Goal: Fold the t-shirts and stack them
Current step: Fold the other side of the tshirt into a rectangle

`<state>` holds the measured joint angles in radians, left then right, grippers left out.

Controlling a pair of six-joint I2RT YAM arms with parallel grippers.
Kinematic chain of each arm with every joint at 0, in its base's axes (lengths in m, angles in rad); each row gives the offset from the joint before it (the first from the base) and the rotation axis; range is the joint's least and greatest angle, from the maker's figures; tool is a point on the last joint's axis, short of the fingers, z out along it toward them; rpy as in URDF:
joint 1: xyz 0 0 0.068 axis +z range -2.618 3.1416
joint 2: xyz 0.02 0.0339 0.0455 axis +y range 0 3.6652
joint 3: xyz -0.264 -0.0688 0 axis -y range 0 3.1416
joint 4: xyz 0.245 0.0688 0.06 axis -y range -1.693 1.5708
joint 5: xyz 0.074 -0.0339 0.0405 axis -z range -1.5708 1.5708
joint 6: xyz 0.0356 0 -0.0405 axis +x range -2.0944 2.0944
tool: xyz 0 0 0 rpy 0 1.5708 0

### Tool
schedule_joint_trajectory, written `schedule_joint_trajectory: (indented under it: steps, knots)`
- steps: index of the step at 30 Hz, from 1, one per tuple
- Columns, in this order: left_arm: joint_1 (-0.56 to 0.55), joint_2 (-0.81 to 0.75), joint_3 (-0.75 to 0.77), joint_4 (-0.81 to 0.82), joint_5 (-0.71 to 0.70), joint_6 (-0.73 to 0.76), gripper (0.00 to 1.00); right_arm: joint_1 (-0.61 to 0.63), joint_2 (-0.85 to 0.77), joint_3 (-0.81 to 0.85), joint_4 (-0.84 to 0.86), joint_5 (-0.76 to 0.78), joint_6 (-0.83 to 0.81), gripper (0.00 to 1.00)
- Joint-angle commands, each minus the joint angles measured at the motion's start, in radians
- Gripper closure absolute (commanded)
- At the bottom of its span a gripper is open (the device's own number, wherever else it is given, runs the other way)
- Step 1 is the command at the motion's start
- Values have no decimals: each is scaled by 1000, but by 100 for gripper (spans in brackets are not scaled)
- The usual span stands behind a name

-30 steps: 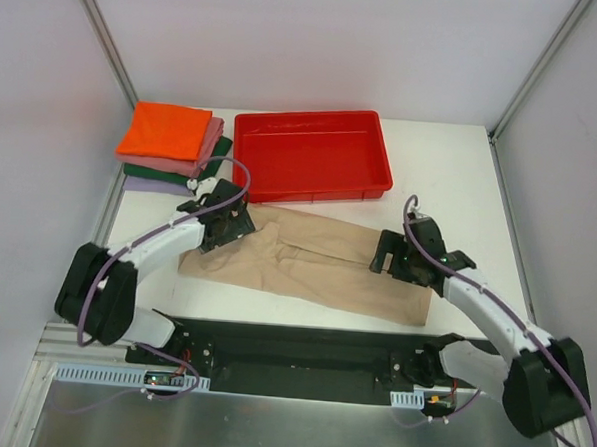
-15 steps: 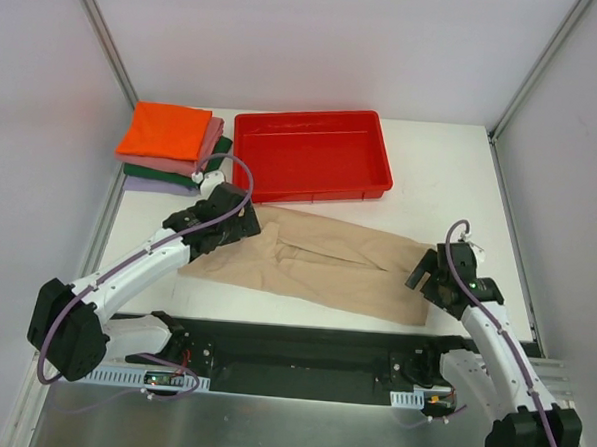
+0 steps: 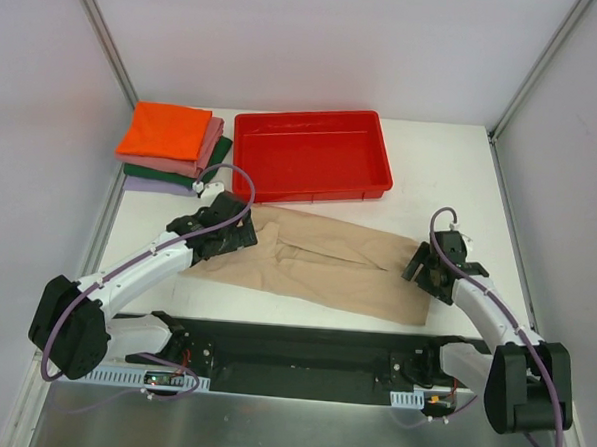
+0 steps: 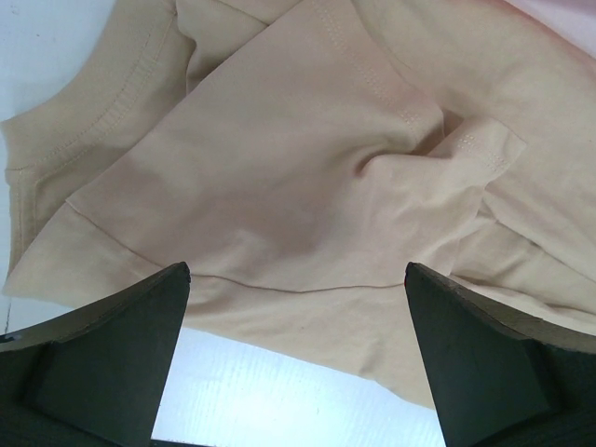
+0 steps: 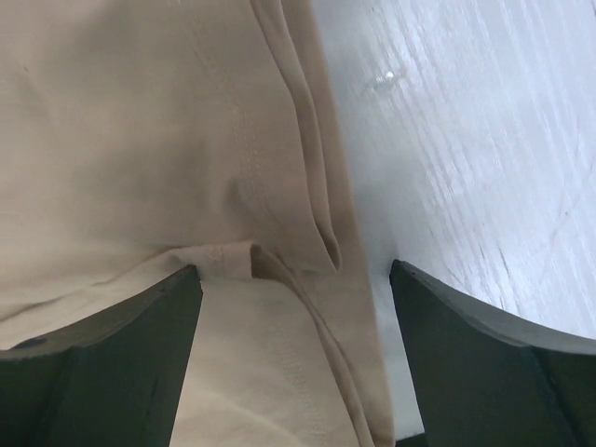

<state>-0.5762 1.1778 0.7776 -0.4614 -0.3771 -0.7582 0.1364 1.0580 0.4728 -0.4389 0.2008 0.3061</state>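
Now the beige t-shirt (image 3: pixel 316 265) lies flat on the bench (image 3: pixel 451 171), its long axis running left to right. The left tool (image 3: pixel 230 235) hovers over the collar end and the right tool (image 3: pixel 424 267) over the opposite edge, both spread apart and empty.

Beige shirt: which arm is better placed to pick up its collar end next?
Left, probably. The left gripper hangs open over the collar of the beige shirt; the right gripper, also open, is at the opposite end.
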Motion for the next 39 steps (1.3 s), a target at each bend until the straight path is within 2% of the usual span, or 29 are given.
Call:
schedule_joint_trajectory:
  steps: [1,4,13,15,16,17,22,27,32,36,39]
  knots:
    - [-4,-20,-5,-8,-23,7,1,-14,56,-43,78,-57,10,17]
    - [-4,-15,-8,-10,-19,2,1,-17,83,-45,86,-72,14,23]
    - [-4,-40,-21,-10,-13,-9,1,-18,63,-60,8,-113,45,63]
    - [-4,-37,-20,-10,-14,-10,1,-18,25,-65,-7,-103,44,75]
    - [-4,-33,-18,-10,-14,-7,1,-18,10,-65,-14,-100,38,84]
    - [-4,-32,-18,-10,-16,-9,1,-18,-6,-60,-18,-100,12,99]
    - [-4,-38,-24,-10,-8,-4,1,-18,-69,10,-50,-133,-76,99]
    - [-4,-63,-37,-10,-6,-1,1,-23,-53,154,-208,29,-99,99]
    - [-4,-61,-38,-10,12,-1,1,-76,5,283,-274,77,-147,99]
    - [-4,-47,-34,-10,27,3,1,-171,115,398,-334,115,-193,99]
    - [-4,-49,-34,-8,26,3,1,-193,200,481,-400,112,-200,99]
